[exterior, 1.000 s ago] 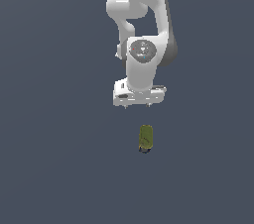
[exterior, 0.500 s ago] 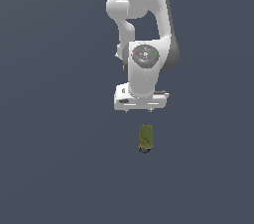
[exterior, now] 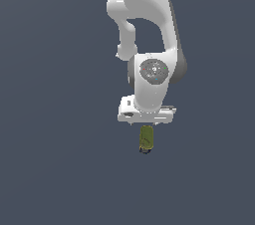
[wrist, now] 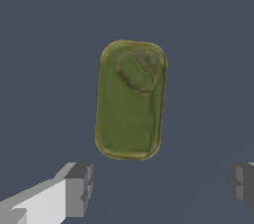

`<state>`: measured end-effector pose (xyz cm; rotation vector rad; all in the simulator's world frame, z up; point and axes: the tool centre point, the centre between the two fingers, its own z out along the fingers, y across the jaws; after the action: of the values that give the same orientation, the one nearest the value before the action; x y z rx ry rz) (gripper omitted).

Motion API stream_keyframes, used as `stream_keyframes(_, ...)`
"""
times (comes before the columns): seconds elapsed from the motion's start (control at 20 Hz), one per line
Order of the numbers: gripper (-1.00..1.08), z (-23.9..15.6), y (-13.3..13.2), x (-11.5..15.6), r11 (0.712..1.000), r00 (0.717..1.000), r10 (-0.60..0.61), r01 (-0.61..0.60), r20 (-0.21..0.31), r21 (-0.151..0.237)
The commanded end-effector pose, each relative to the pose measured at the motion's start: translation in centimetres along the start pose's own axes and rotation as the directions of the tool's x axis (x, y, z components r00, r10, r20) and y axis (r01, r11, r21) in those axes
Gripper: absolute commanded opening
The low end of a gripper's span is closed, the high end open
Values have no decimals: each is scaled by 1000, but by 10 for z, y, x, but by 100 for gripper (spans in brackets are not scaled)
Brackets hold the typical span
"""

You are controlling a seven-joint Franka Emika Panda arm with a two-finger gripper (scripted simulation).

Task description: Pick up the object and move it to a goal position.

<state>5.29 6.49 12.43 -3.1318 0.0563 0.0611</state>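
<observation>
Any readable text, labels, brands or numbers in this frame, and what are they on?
None can be read.
Can: an oval outline near one end, no letters visible in the wrist view; a dark mark at its end in the exterior view is too small to read.
Arm: small coloured dots on the round joint cover, no text.
Tool: plain, no markings.

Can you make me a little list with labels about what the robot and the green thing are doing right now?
robot: one white arm reaching down
gripper: open, fingers wide apart
green thing: small olive-green can, lying on the gray floor
touching: no, nothing held
where: the can is right under the gripper in the exterior view
can width: narrower than the finger gap
job done: not yet, can not picked up
</observation>
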Motion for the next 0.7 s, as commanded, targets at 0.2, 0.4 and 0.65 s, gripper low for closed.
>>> stream_keyframes(0.2, 100, 9, -11, 27, 999, 999, 45, -45, -25, -4)
stream_keyframes(0.4, 100, 12, -15, 37, 998, 998, 61, -61, -34, -5)
stream_keyframes(0.65, 100, 14, -17, 42, 998, 997, 69, -70, -39, -5)
